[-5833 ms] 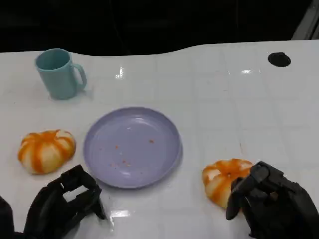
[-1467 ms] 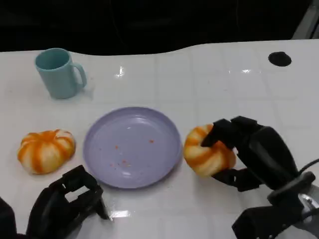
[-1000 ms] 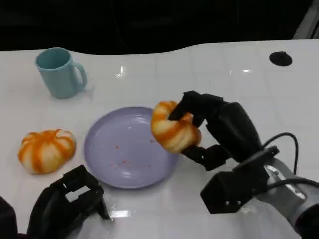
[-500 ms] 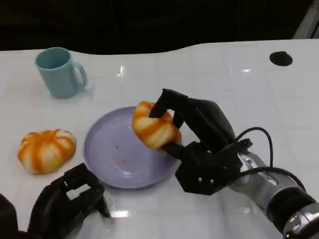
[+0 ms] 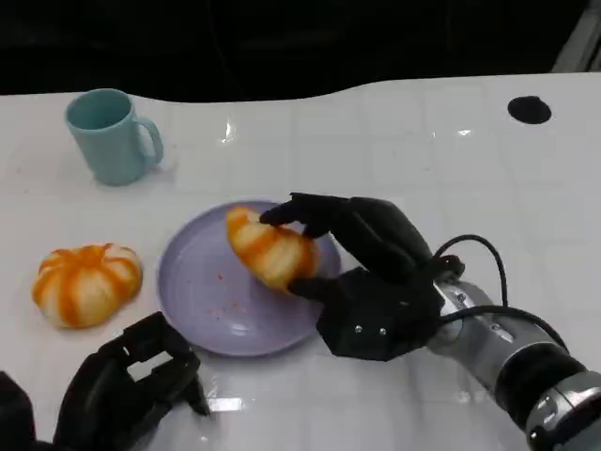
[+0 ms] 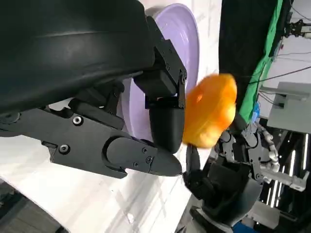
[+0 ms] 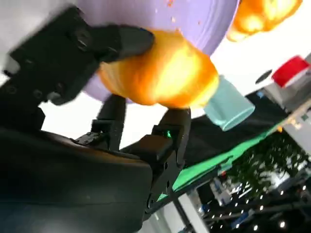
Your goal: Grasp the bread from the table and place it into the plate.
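At the left edge of the bench the teal mug stands upright, with nothing I can see inside it. Nearer me lies a second orange-striped bread roll, untouched on the bench, just beside the plate but apart from its rim. My left hand rests low at the bench's near edge with its fingers curled in on nothing.

Moving across, the plate holds only a few crumbs on its bare left part. What has changed is over it: half a second ago my right hand carried the bread high above the plate's right side, and before that it was still off to the right of the plate. Now the hand has dropped lower and the bread sits over the plate's middle-right. My fingers are opening around it, one set over its top and another beneath. I cannot tell whether its underside already touches the plate.

I judge the carry all but done; what remains is to let the bread settle, spread the fingers further and draw back without dragging it off the rim.
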`<action>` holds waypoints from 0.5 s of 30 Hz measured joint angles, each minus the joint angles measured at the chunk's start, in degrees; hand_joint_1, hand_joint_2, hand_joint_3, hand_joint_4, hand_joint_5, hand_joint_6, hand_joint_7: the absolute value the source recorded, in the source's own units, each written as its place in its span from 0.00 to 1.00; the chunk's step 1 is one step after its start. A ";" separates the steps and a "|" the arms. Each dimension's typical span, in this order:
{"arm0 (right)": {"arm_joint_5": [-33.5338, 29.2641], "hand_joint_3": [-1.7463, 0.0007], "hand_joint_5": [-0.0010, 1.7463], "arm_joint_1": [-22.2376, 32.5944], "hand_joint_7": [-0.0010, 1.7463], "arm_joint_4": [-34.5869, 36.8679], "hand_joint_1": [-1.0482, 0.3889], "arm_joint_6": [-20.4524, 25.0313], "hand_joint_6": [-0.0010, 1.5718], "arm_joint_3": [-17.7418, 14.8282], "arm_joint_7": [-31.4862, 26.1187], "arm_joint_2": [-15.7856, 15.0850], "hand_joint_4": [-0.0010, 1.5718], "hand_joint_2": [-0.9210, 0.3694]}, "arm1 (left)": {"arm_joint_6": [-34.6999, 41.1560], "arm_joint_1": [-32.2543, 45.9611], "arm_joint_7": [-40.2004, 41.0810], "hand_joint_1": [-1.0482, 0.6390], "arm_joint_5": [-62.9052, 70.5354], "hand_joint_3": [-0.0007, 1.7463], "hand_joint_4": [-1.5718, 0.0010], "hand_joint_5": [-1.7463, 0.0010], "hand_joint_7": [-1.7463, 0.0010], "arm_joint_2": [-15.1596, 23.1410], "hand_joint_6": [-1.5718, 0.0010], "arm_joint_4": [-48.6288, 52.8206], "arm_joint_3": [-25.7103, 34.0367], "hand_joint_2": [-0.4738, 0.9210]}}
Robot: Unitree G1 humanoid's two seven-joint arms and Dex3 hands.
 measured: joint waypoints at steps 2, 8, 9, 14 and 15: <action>-0.04 0.88 0.07 0.01 0.00 -0.06 0.38 -0.07 0.19 0.62 2.11 -0.37 0.09 0.00 | 0.04 0.07 0.02 0.28 0.01 0.05 0.51 0.05 0.22 -0.01 0.55 -0.08 -0.08 1.00; 0.24 0.83 0.05 0.03 0.00 -2.04 0.29 0.25 0.14 1.08 8.33 -1.67 0.04 0.00 | 0.26 0.21 0.17 0.27 0.01 0.05 0.51 0.05 0.22 -0.04 0.55 -0.42 -0.39 1.00; 0.37 0.83 0.06 0.08 0.01 -2.43 0.28 0.32 0.15 1.07 9.17 -1.80 0.05 0.00 | 0.38 0.29 0.43 0.27 0.01 0.05 0.51 0.05 0.21 -0.04 0.55 -0.62 -0.43 1.00; 1.56 0.83 0.07 0.52 0.01 -4.55 0.28 0.28 0.16 0.73 11.43 -2.39 0.07 0.00 | 0.84 0.49 1.06 0.28 0.05 0.05 0.52 0.04 0.20 -0.05 0.55 -1.19 -0.58 1.00; 1.62 0.84 0.07 0.75 0.01 -4.95 0.28 0.27 0.16 0.70 11.67 -2.52 0.07 0.00 | 0.88 0.49 1.05 0.28 0.03 0.05 0.52 0.04 0.20 -0.05 0.55 -1.21 -0.57 1.00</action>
